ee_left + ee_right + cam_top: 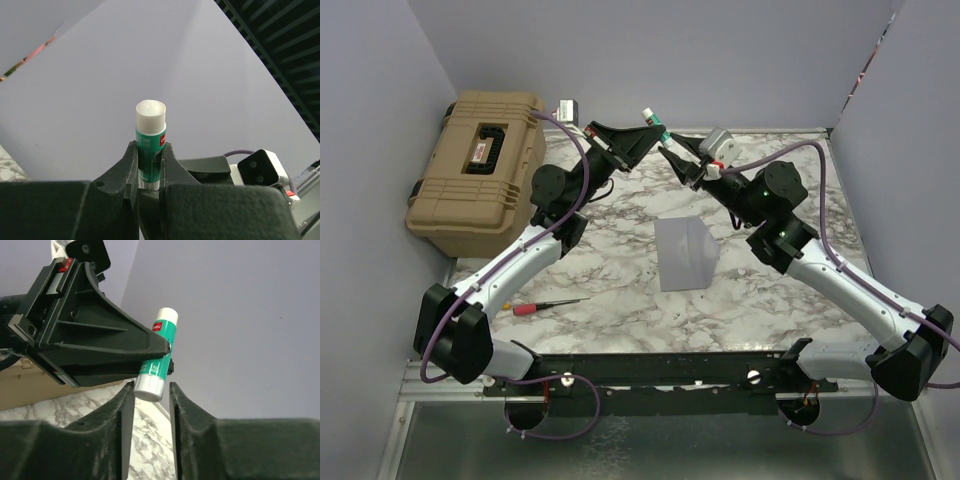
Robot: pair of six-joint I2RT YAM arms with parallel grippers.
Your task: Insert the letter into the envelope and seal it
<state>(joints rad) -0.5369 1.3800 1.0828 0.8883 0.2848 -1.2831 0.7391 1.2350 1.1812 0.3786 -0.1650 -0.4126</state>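
While the left tool (150,148) grips the glue stick (150,119), its label (148,139) blurs.

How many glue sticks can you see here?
1. The glue stick is clamped in the left end effector; the right end effector straddles its lower end. No other is visible.
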